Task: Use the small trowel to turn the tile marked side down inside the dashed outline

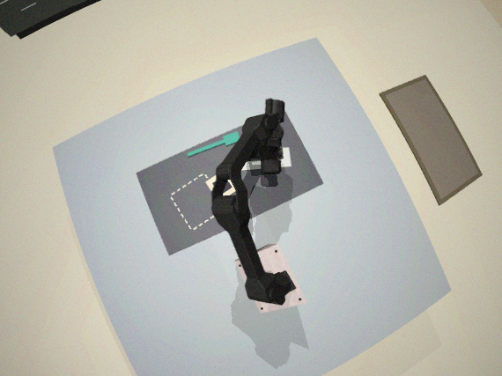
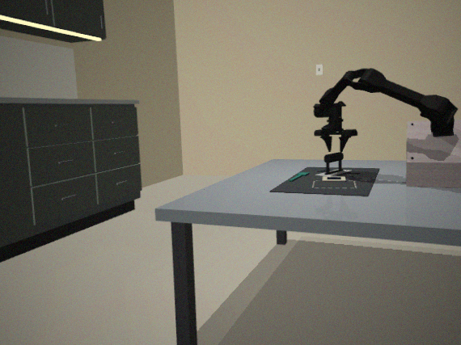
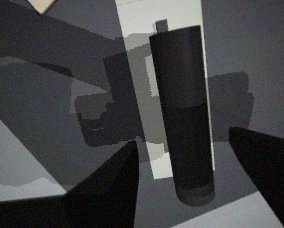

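Observation:
My gripper [image 2: 336, 151] [image 3: 182, 141] is open and empty just above the black-handled trowel's handle [image 2: 333, 157] [image 3: 182, 100]; the fingertips stand apart on either side in the wrist view. The handle rises on short posts over a flat white blade [image 1: 286, 157] [image 3: 137, 20] on the dark mat [image 1: 151, 183] [image 2: 283, 188]. The cream tile [image 1: 229, 188] [image 2: 324, 178] [image 3: 41, 5] lies flat, with a dark patch on its upper face. It lies beside the dashed outline [image 1: 192, 229] [image 2: 313, 184], at its inner edge. The arm partly hides tile, blade and outline in the top view.
A teal tool [image 1: 207, 148] [image 2: 299, 176] with a square head lies along the mat's far edge. The arm's pale base block [image 1: 277, 262] [image 2: 420, 174] stands on the table [image 1: 352, 239] [image 2: 243, 203]. Dark cabinets [image 2: 73, 158] stand away from the table.

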`<state>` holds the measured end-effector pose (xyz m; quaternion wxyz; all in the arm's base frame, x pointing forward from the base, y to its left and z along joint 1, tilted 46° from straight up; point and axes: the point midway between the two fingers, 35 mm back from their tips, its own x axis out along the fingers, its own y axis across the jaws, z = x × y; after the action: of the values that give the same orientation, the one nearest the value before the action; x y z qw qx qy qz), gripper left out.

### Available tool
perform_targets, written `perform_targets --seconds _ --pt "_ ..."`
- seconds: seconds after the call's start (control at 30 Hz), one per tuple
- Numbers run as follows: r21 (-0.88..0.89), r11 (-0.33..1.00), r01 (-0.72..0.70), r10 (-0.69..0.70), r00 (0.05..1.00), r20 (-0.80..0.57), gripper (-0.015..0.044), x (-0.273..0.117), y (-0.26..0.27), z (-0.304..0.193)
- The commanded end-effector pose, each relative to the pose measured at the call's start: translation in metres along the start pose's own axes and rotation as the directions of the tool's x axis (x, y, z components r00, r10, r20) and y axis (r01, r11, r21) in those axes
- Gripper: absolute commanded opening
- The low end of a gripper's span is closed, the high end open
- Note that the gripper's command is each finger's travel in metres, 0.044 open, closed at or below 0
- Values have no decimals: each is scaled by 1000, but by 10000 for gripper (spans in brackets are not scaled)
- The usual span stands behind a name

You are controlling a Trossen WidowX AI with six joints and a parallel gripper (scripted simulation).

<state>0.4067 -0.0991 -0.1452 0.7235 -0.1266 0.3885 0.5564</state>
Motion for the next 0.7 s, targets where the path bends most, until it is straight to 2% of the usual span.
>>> perform_targets --seconds 0.0,0.07,0.1,0.27,0.67 --pt "-9 1000 5 -5 1000 -5 270 -13 -1 1" --pt "-9 1000 5 -5 1000 -5 270 -13 -1 1" --pt "-3 1000 19 -19 1000 1 296 -16 -3 0" --pt "31 999 27 -27 1000 -4 300 -22 -4 -1" --pt "370 916 152 -136 988 -69 300 -12 -15 -19"
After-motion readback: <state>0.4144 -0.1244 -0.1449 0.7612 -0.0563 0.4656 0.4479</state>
